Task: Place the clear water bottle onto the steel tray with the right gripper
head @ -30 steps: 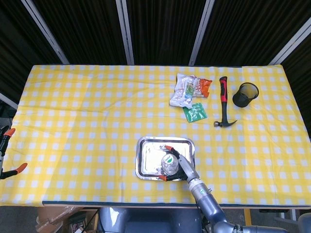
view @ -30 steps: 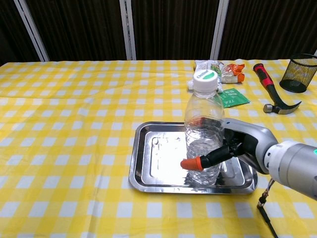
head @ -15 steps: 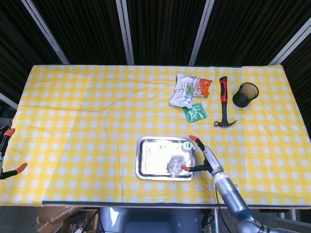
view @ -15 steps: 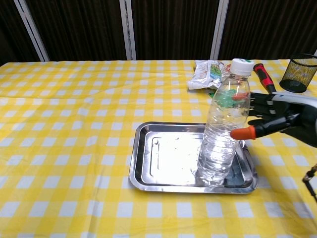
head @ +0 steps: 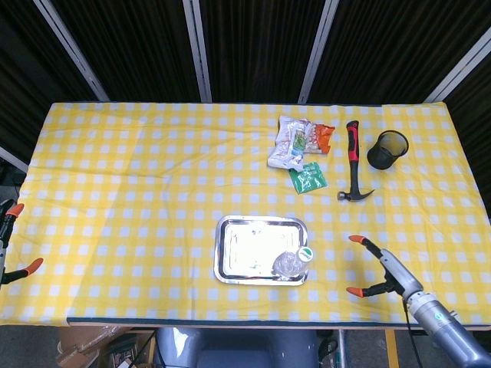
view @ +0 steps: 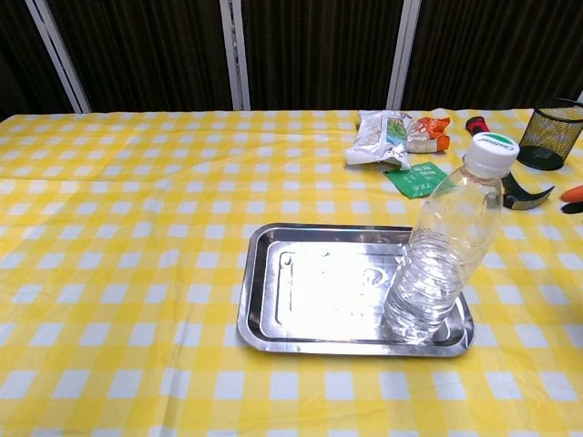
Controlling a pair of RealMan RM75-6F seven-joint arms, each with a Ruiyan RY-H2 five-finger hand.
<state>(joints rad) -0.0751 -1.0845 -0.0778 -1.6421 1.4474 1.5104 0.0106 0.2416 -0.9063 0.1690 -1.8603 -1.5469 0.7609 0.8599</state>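
Observation:
The clear water bottle [view: 444, 257] with a white and green cap stands tilted to the right at the steel tray's [view: 310, 291] right front corner, its base on the tray. From above, the bottle [head: 291, 262] leans over the tray [head: 245, 245] edge. My right hand [head: 380, 270] is well to the right of the tray, fingers spread, holding nothing. Only its orange fingertips [view: 573, 194] show at the right edge of the chest view. My left hand is open at the left edge of the head view.
At the back right lie snack packets [head: 298, 142], a green sachet [head: 308, 179], a red-and-black hammer [head: 353, 159] and a black mesh cup [head: 387, 149]. My left hand's orange fingertips are at the table's left edge.
My right hand let go of the bottle and drew away to the right. The bottle has tipped further right on the tray.

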